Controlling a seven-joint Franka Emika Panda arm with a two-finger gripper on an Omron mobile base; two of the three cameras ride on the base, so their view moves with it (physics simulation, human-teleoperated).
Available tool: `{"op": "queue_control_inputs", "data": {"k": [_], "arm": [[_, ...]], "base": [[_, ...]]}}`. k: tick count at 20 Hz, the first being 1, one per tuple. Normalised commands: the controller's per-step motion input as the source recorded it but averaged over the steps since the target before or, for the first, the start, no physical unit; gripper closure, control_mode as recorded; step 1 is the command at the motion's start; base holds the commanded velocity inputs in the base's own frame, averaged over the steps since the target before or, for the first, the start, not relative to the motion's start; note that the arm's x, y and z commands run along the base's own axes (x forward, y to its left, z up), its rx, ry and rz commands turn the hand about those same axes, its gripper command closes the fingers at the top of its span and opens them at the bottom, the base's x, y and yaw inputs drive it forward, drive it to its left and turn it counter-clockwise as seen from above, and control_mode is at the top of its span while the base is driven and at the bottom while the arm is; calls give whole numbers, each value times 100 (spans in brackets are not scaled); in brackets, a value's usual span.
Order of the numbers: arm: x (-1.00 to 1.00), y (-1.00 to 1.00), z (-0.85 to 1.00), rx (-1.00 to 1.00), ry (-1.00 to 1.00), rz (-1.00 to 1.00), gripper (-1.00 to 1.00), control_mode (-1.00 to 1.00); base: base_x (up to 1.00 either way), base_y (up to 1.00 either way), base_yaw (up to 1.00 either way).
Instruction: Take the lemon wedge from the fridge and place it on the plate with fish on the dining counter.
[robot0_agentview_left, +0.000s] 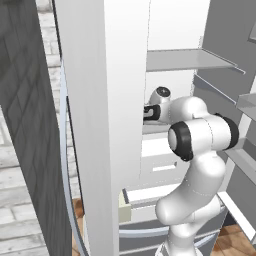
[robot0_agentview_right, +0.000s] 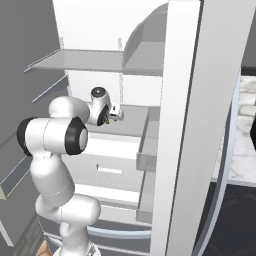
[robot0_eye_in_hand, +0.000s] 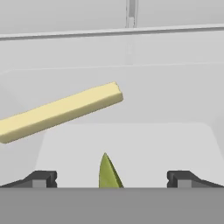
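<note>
So we're early on: fridge (robot0_agentview_left: 100, 125) is open and the arm's reached inside, but nothing's grabbed yet. In the hand view the lemon wedge (robot0_eye_in_hand: 108, 173) sits bottom centre on the white shelf (robot0_eye_in_hand: 131, 144), right between the gripper (robot0_eye_in_hand: 112, 178) tips, jaws spread wide, released. A pale yellow stick (robot0_eye_in_hand: 59, 111) lies upper left. Closing, lifting and the whole trip to the plate are left.
</note>
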Motion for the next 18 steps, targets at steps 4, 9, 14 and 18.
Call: {"op": "queue_control_inputs", "data": {"k": [4,9,14,18], "arm": [[-28,-2,0,0,0,0,-100,-100],[-3,-12,0,2,0,0,-100,-100],[6,-6,0,0,0,0,-100,-100],[0,0,0,0,0,0,-100,-100]], "base": [[0,0,0],[0,0,0],[0,0,0],[0,0,0]]}}
